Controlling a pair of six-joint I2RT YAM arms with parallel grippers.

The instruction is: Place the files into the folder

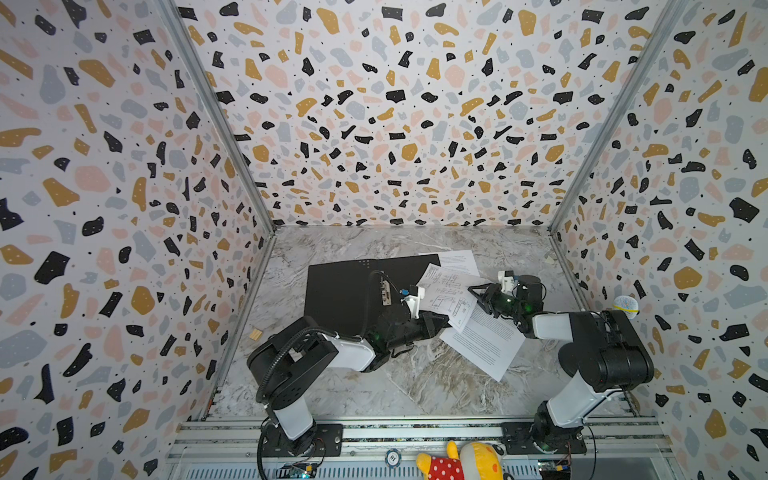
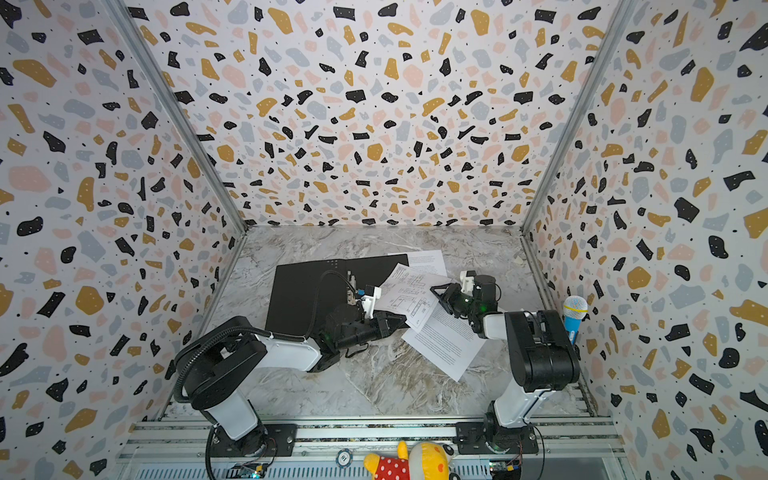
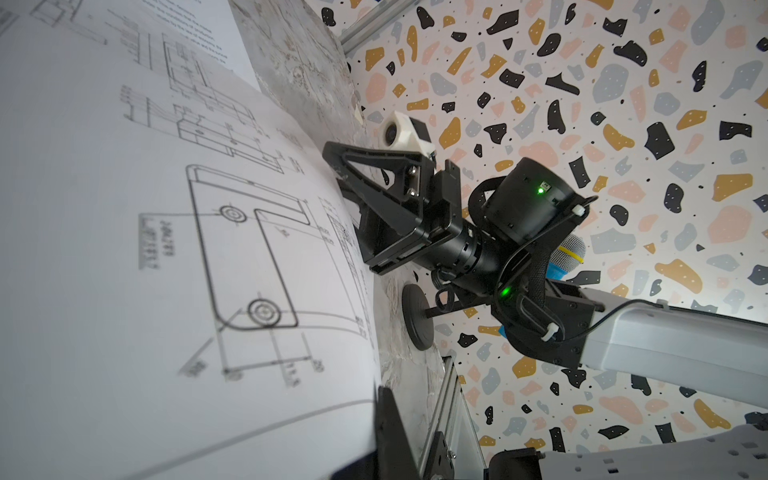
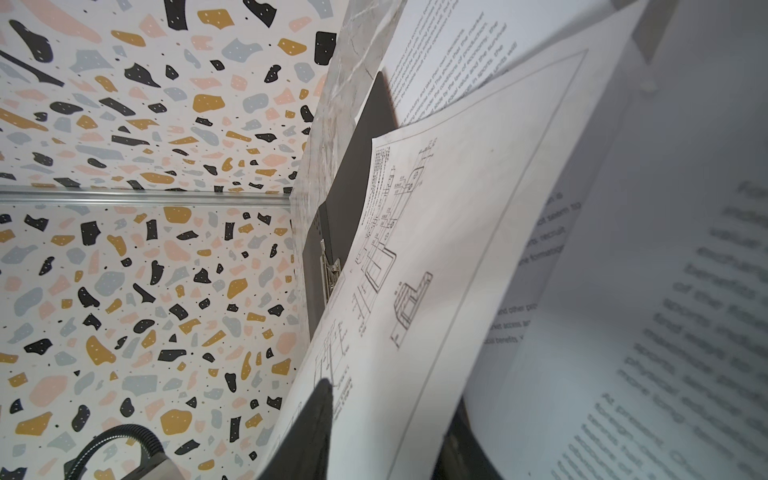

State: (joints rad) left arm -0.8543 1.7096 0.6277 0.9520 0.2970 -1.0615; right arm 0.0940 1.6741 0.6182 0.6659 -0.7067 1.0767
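Left end effector (image 1: 441, 322) clenched on the drawing sheet (image 1: 446, 291), lifted just beside the open folder (image 1: 340, 291); right end effector (image 1: 473, 294) straddles its opposite edge, closure indeterminate. Risk: opposed pulls may tear or crumple it.

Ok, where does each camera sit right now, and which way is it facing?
Top views: stereo head high over the front rail, looking down at table, folder and drawing sheet; both arms show whole, left gripper and right gripper at the sheet.
Left wrist: on the left arm, looking across the sheet at the right gripper; one own finger shows.
Right wrist: on the right arm, looking over the sheet toward the folder's clip; both own fingers show.
Shared: all views show the drawing sheet.
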